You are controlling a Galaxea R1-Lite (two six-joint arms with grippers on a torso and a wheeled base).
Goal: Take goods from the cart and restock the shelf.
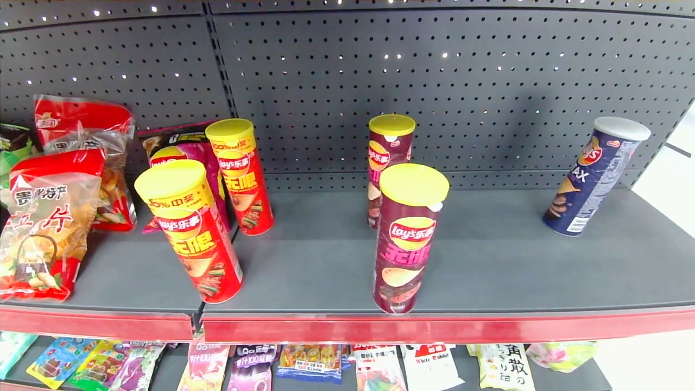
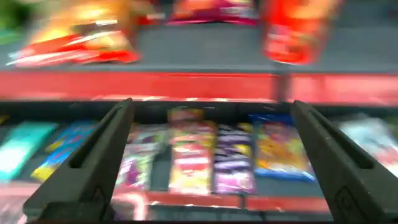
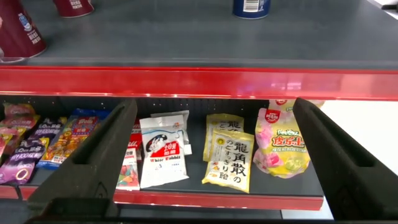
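Both left hand [image 2: 208, 109] and right hand [image 3: 214, 104] gape wide, empty, facing the shelf [image 3: 186, 37].

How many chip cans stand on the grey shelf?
5. Front red can and rear red can on the left; front purple can and rear purple can mid-shelf; blue can far right. Bags could hide more.

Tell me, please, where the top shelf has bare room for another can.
Widest bare shelf: between the front maroon can and the blue can. A narrower gap lies between that maroon can and the front red can. The left end is crowded with snack bags.
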